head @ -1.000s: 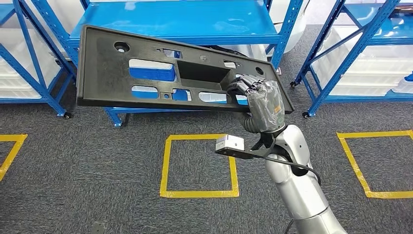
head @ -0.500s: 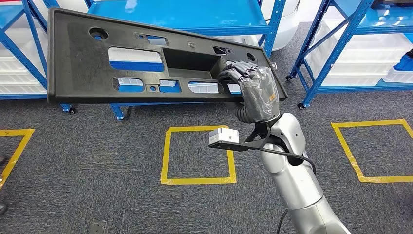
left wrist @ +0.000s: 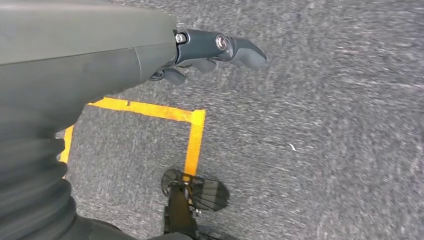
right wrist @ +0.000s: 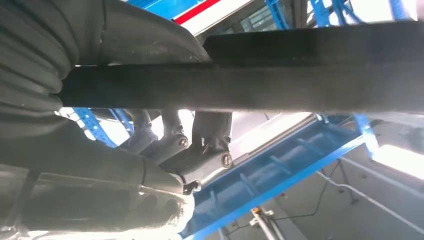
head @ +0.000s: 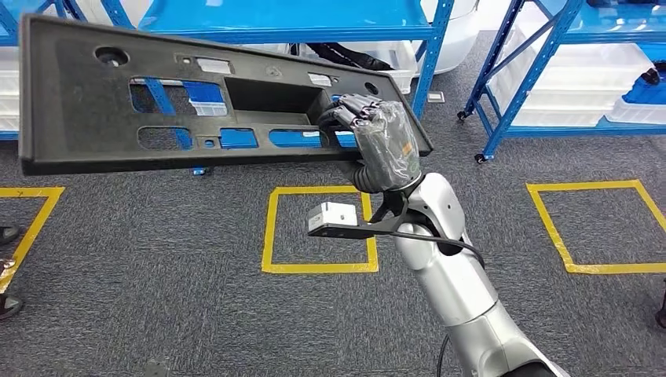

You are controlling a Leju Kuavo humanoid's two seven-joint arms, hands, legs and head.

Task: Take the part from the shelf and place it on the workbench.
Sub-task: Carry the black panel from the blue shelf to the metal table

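Right hand (head: 382, 145) clasped on the near edge of the black part (head: 157, 98), carried clear of the blue shelf (head: 290, 20), presumably for transfer to the surface; left hand (left wrist: 200, 52) hung empty, fingers loosely extended.

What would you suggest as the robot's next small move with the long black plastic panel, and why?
Probably keep turning toward the workbench with the grip unchanged. The right hand grips the long black plastic panel near one end, clear of the blue metal shelf, so its long free side could sag.
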